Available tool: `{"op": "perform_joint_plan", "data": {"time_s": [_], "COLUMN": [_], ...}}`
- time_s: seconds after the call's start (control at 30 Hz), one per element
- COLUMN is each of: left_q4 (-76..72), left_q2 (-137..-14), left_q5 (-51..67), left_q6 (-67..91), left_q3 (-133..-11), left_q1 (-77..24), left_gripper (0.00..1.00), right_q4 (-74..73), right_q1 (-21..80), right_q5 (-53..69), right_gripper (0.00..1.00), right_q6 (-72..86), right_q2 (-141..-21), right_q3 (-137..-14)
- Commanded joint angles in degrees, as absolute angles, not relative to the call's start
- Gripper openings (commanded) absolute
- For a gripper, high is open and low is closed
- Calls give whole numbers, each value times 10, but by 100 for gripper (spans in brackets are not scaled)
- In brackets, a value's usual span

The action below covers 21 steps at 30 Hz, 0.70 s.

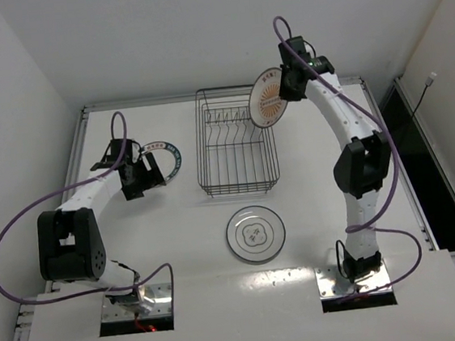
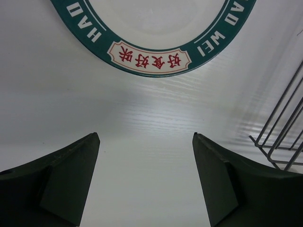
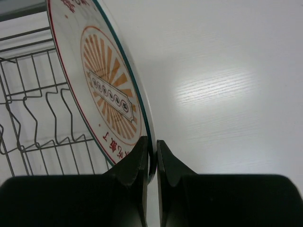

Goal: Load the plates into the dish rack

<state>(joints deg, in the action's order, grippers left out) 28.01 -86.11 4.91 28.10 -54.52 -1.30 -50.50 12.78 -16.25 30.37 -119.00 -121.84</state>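
The right pincer point(image 3: 151, 143) is clenched on the rim of the round white plate with red-orange sunburst marks point(image 3: 106, 94), holding it on edge, tilted, over the far right corner of the rectangular dark wire dish rack point(image 1: 236, 149). The left pincer point(image 2: 147, 137) is released, jaws wide apart; the round white plate with teal-blue rim band point(image 2: 151, 59) lies flat just ahead of it. The round pale grey-white ringed plate point(image 1: 255, 233) lies well apart from both.

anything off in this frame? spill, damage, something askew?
Nothing stands out. The right gripper is shut on the orange-sunburst plate, held on edge above the far right corner of the dish rack. The teal-rimmed plate and the grey ringed plate lie flat on the table; the left gripper is open near the teal one.
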Motion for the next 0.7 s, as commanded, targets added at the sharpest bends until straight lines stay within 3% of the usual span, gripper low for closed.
{"op": "perform_joint_plan", "data": {"time_s": [0.0, 0.67], "left_q4": [291, 332], "left_q2": [-838, -828], "left_q5": [71, 49], "left_q6": [276, 265], "left_q3": [-545, -556], "left_q1": [-5, 16], "left_gripper": [77, 78], "right_q4": [-527, -534], "right_q1": [148, 183], "right_q5": [-227, -309], "right_gripper": [0, 0], "right_q6": [299, 294], "right_q2": [-1193, -1175], "right_q3": [-1269, -1287]}}
